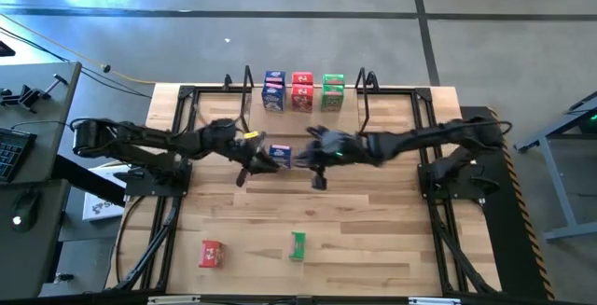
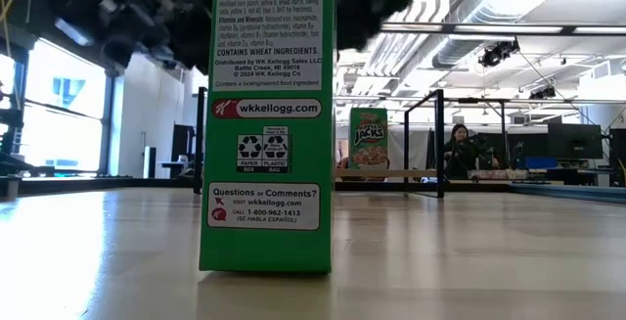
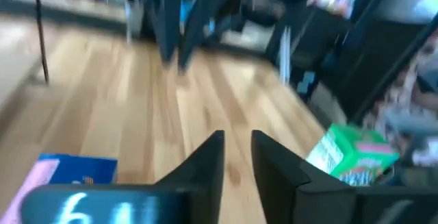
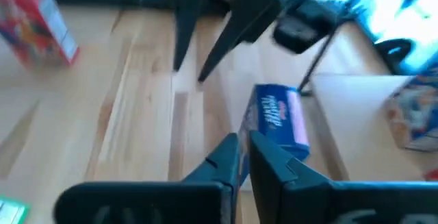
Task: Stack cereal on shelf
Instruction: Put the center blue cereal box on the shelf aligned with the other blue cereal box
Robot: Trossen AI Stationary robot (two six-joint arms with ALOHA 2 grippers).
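A blue cereal box [image 1: 280, 156] stands on the tabletop at mid-table, between my two grippers. My left gripper [image 1: 263, 163] is just left of it and my right gripper [image 1: 312, 159] just right of it. Both are nearly shut and empty. The right wrist view shows the blue box [image 4: 278, 119] standing upright just beyond my right fingertips; the left wrist view shows it [image 3: 72, 176] beside my left gripper [image 3: 237, 157]. The shelf [image 1: 317, 109] at the far edge carries blue [image 1: 273, 91], red [image 1: 301, 91] and green [image 1: 333, 90] boxes. A red box [image 1: 212, 254] lies near the front and a green box [image 1: 298, 245] stands there. My right gripper has its shut fingertips [image 4: 259, 145] right at the blue box's near end [image 4: 268, 148], coming level from the table's right. I cannot tell whether they touch it. The box stands upright on the table.
The standing green box [image 2: 266, 114] fills the low view's middle. Black wire shelf supports [image 1: 366, 90] rise at the far side. A black frame [image 1: 173, 202] runs along the table's sides. A person [image 2: 458, 150] sits in the room beyond. Bare planks [image 1: 373, 230] lie at the front right.
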